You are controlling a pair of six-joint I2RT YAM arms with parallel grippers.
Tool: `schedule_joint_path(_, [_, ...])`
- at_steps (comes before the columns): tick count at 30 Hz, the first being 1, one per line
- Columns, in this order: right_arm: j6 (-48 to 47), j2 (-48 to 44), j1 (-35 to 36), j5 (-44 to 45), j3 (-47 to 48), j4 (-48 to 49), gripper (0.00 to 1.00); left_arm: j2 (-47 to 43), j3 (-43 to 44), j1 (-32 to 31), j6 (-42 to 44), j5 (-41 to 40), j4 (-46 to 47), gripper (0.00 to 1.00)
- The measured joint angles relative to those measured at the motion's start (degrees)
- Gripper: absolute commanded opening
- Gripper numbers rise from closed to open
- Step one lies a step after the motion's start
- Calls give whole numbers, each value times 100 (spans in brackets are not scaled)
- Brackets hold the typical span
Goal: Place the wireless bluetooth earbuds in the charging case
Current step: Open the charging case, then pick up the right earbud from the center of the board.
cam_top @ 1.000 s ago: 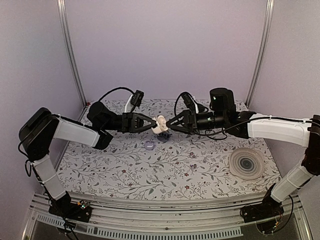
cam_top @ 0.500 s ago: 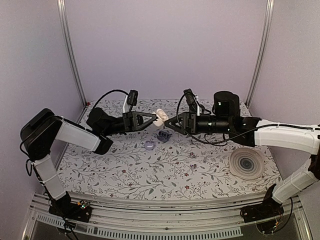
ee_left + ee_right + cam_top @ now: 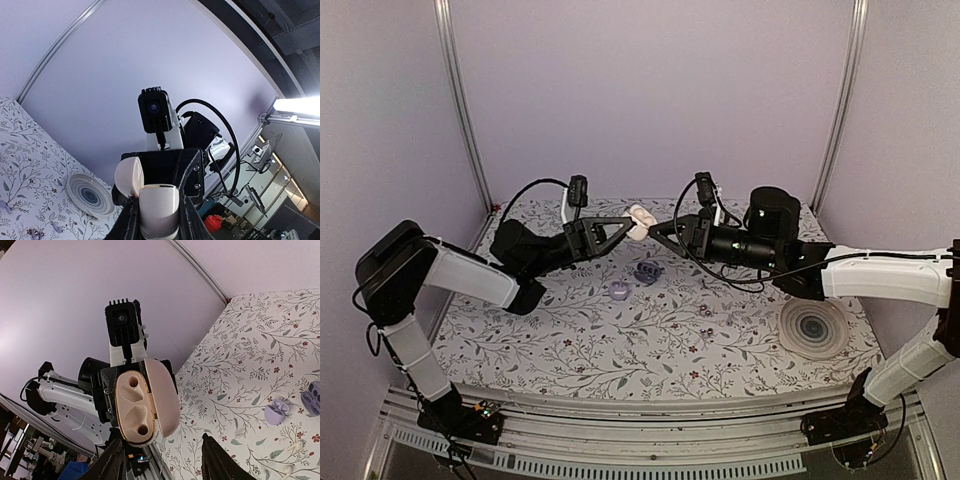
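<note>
My left gripper (image 3: 628,226) is shut on a cream charging case (image 3: 640,221), held up above the floral cloth. In the right wrist view the case (image 3: 136,407) faces me with its lid (image 3: 165,397) swung open and two empty sockets showing. My right gripper (image 3: 663,233) hangs just right of the case, part open, with its fingertips up against it. Small pale earbud-like pieces (image 3: 296,444) lie on the cloth. In the left wrist view the case (image 3: 159,212) sits between the jaws, lid (image 3: 129,176) up.
A small blue-grey clamshell (image 3: 647,271) and a lilac one (image 3: 620,290) lie on the cloth below the grippers. A pale plate with dark rings (image 3: 812,326) sits at the right. Side walls and metal posts enclose the table.
The left gripper has lifted the cream case higher. The right gripper is still up against it and has risen too.
</note>
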Motion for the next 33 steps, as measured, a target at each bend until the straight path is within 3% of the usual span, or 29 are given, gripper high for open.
schedule_joint_path(6, [22, -227, -9, 177, -236, -203, 54, -240, -173, 157, 192, 236, -74, 0])
schedule_joint_path(16, [-472, -1067, -293, 702, -463, -1615, 60, -675, -861, 588, 610, 831, -459, 0])
schedule_joint_path(26, [-815, -879, -343, 970, -459, -2485, 64, -673, -1158, 588, 678, 1154, -479, 0])
schedule_joint_path(33, [-855, -575, -372, 1047, -271, -2824, 73, -673, -1165, 590, 721, 1241, -485, 0])
